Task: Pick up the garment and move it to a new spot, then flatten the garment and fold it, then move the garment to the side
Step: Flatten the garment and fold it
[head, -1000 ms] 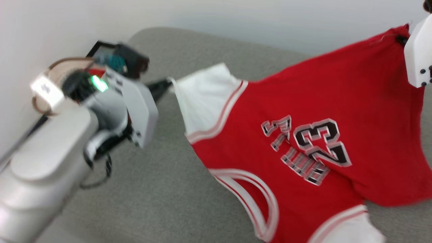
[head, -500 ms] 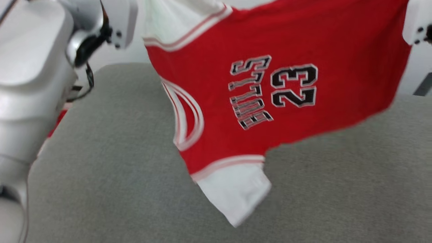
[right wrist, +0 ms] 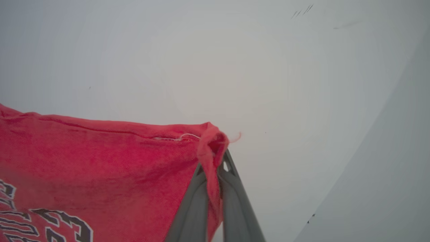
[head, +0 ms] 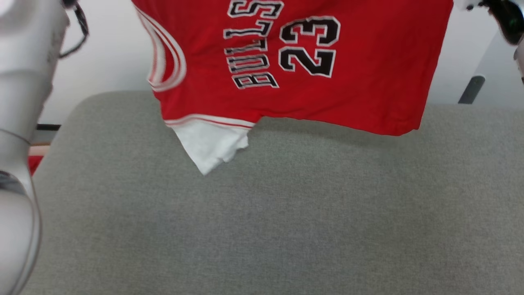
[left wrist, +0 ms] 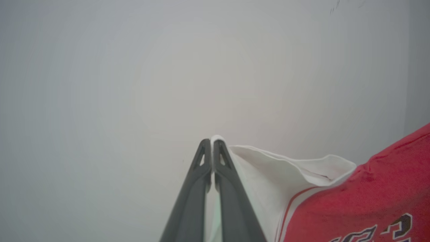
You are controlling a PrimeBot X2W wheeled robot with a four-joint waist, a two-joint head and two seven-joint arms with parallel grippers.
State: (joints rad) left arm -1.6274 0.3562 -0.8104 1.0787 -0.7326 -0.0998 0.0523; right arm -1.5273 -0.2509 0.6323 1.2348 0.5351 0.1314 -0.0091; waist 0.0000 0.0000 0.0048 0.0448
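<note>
The garment (head: 368,61), a red jersey with white sleeves and a black "23", hangs spread in the air above the grey padded surface (head: 262,213). One white sleeve (head: 211,145) dangles lowest, just above the padding. In the left wrist view my left gripper (left wrist: 211,143) is shut on the edge of the other white sleeve (left wrist: 268,171). Over in the right wrist view my right gripper (right wrist: 219,156) is shut on a bunched red corner of the garment (right wrist: 100,161). The pale left forearm (head: 20,82) stands at the left edge of the head view.
A white wall (head: 102,49) rises behind the grey surface. Something red (head: 35,164) peeks out past the surface's left edge. A dark leg (head: 470,88) stands at the back right. Part of the right arm (head: 507,16) shows at the top right corner.
Both arms have raised the garment off the grey surface, so it now hangs free and level. The head view has shifted too, so the grippers have left it at the top.
</note>
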